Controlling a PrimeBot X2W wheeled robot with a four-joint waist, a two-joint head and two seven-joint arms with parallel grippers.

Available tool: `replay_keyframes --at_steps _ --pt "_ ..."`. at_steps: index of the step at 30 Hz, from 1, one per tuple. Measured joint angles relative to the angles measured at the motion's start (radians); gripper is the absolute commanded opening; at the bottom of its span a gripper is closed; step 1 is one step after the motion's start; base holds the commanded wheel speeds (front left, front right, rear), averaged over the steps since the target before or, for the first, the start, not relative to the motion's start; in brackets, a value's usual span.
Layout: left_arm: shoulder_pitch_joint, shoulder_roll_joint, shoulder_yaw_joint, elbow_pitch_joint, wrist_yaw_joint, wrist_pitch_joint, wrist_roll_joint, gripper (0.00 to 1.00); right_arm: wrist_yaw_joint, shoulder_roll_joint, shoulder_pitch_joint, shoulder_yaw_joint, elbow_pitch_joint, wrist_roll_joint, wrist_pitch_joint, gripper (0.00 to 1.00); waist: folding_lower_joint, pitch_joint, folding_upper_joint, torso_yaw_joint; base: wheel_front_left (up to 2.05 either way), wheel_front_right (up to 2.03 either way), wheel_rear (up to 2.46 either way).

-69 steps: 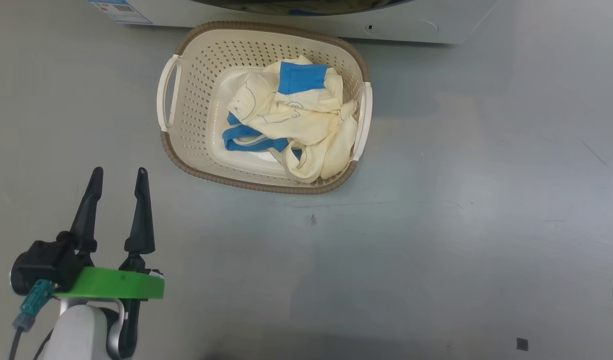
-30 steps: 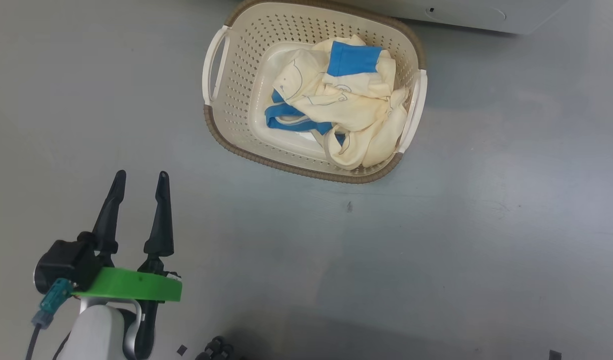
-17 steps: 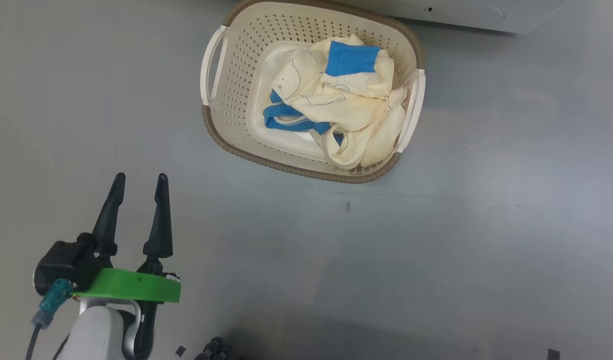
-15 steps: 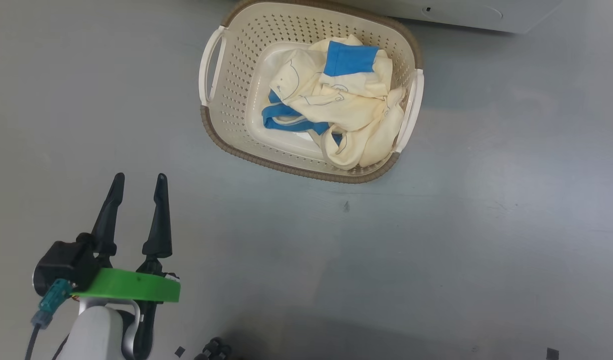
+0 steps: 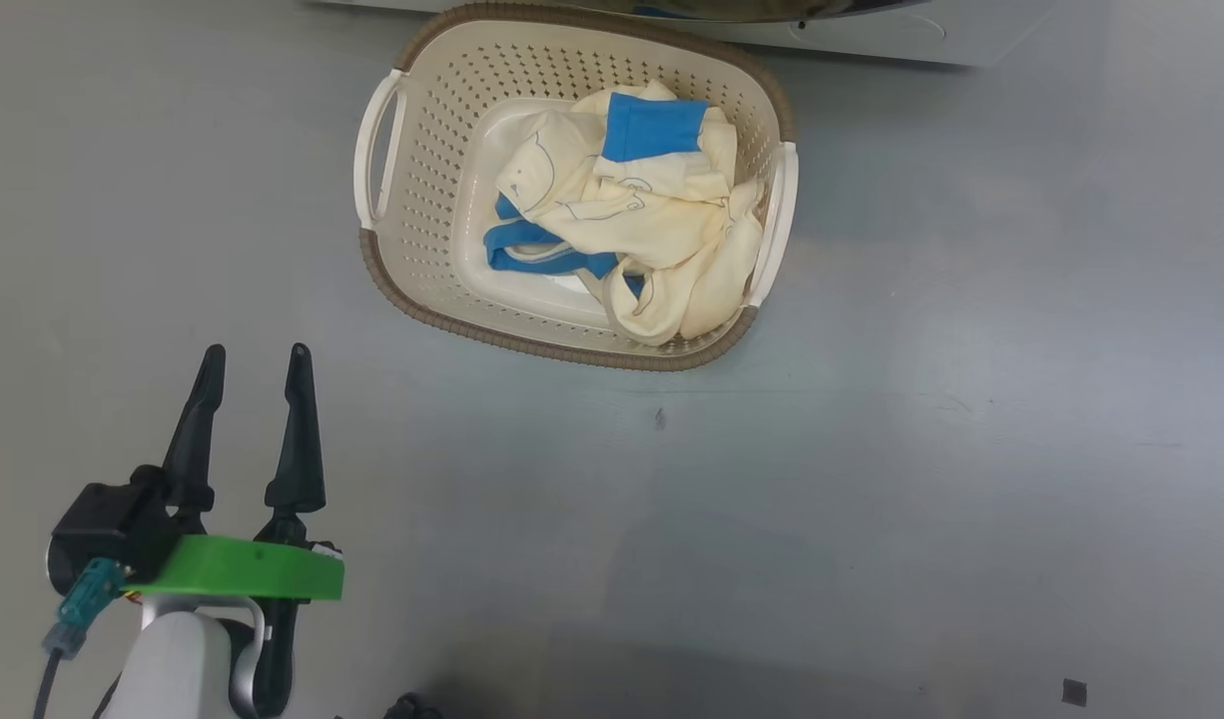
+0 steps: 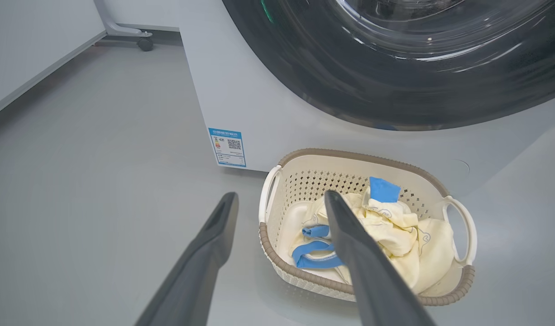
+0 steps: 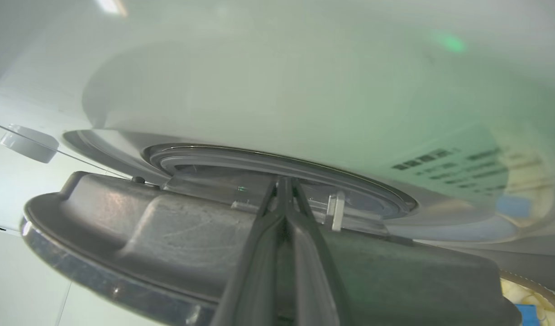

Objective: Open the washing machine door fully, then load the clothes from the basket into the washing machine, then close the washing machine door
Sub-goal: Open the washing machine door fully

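The cream basket (image 5: 532, 345) stands on the grey floor in front of the white washing machine (image 6: 241, 99), and the cream-yellow clothes (image 5: 622, 220) with blue trim lie heaped in it. My left gripper (image 5: 256, 355) hovers open and empty, short and left of the basket (image 6: 350, 156). The washing machine door (image 6: 304, 81) shows its glossy black rim above the basket. In the right wrist view the door (image 7: 169, 235) stands ajar, its grey inner frame toward me. My right gripper (image 7: 284, 181) is shut, its tips in the gap between door and machine front (image 7: 259, 90).
Open grey floor lies around the basket, with a small dark speck (image 5: 659, 417) in front of it. A wheeled stand foot (image 6: 145, 44) and a pale wall (image 6: 33, 45) lie left of the washer. A blue label (image 6: 227, 147) marks the washer's lower corner.
The head camera has shifted, so the basket sits further left in the picture and the door's dark edge shows at the top. My left gripper keeps its open pose.
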Motion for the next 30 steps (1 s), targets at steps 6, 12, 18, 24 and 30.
replay_keyframes --at_steps 6,12,18,24,30 --pt "0.000 0.000 -0.002 0.007 0.000 0.000 0.000 1.00 0.000 0.011 0.022 0.023 -0.005 0.000 0.028 0.00 0.0000 -0.016 0.0000 -0.018 0.00 0.00 0.00" --pt "0.000 0.000 0.000 0.012 0.000 0.000 0.000 1.00 0.000 0.022 0.047 0.049 -0.011 0.000 0.051 0.00 0.0000 -0.038 0.0000 -0.032 0.00 0.00 0.00" --pt "0.000 0.000 0.002 0.022 0.000 0.000 0.000 1.00 0.000 0.061 0.075 0.091 -0.030 0.002 0.079 0.00 0.0000 -0.060 0.0000 -0.046 0.00 0.00 0.00" --pt "0.000 0.000 0.006 0.033 0.000 0.000 0.000 1.00 0.001 0.090 0.141 0.137 -0.043 0.008 0.117 0.00 0.0000 -0.097 0.0000 -0.063 0.00 0.00 0.00" --pt "0.001 0.000 0.018 0.051 0.000 0.000 0.000 1.00 0.000 0.118 0.222 0.192 -0.055 0.020 0.159 0.00 0.0000 -0.155 0.0000 -0.079 0.00 0.00 0.00"
